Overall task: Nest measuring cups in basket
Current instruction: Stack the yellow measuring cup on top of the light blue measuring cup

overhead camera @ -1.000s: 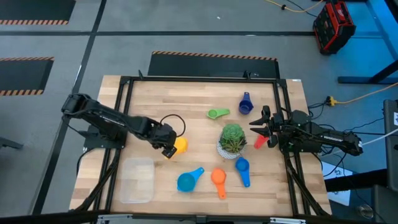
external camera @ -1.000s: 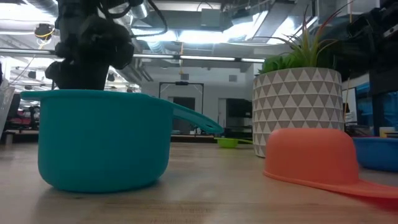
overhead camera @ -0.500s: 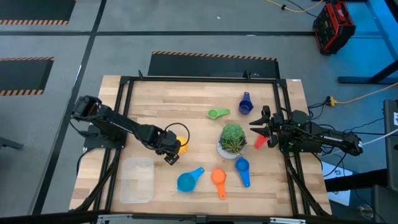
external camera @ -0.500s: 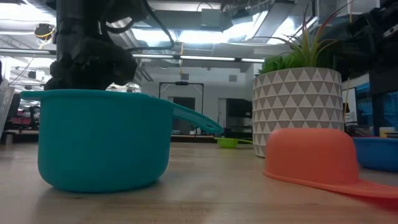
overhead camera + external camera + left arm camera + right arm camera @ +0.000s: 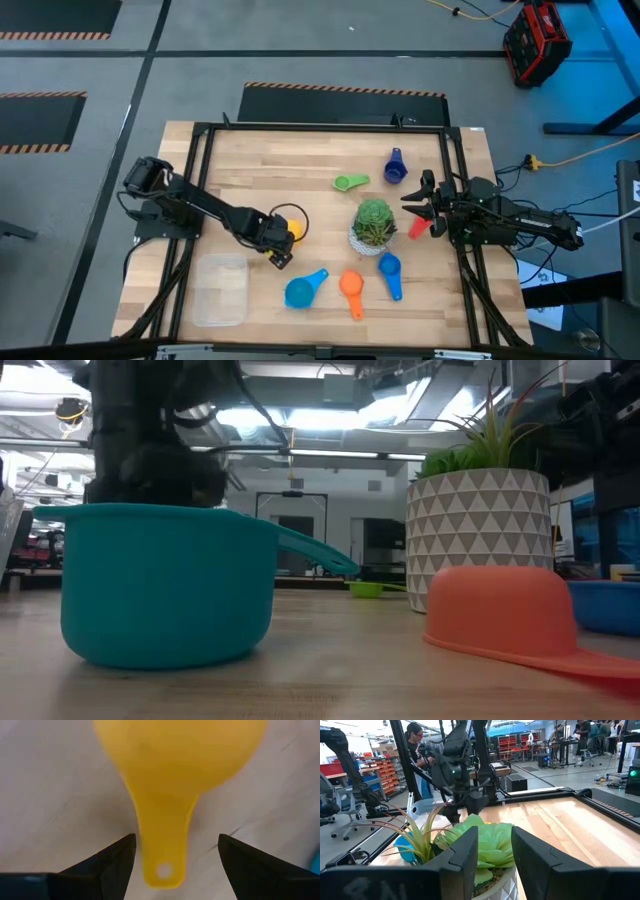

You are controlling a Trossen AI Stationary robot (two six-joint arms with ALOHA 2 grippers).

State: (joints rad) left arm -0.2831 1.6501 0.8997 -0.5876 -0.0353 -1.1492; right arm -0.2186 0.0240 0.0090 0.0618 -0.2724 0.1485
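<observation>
Basket (image 5: 219,290): clear plastic tray at the near left of the wooden table (image 5: 250,170), nothing visible in it; the left arm's gripper is just beyond its far right corner.
Left gripper (image 5: 277,240): low over the table between the basket and the potted plant, fingers (image 5: 107,865) spread wide on either side of the yellow cup's handle, not touching it in the wrist view.
Yellow measuring cup (image 5: 292,230): on the table at the left gripper's tip; its handle (image 5: 162,847) points back between the open fingers.
Teal measuring cup (image 5: 303,289): on the table near the front edge, right of the basket, open side up, handle toward the plant; it fills the left of the low view (image 5: 165,585).
Green measuring cup (image 5: 349,183): small, at mid-table beyond the plant.
Orange measuring cup (image 5: 351,288): just right of the teal one, lying mouth down in the low view (image 5: 505,610).
Potted plant (image 5: 373,226): green plant in a white patterned pot, centre right.
Blue measuring cup (image 5: 389,268): near side of the plant, handle toward the front edge.
Dark blue measuring cup (image 5: 395,167): far right part of the table, lying on its side.
Red measuring cup (image 5: 418,227): just right of the plant, at the right gripper.
Right gripper (image 5: 417,205): at the table's right edge, fingers (image 5: 465,857) narrowly apart; they hold nothing.
</observation>
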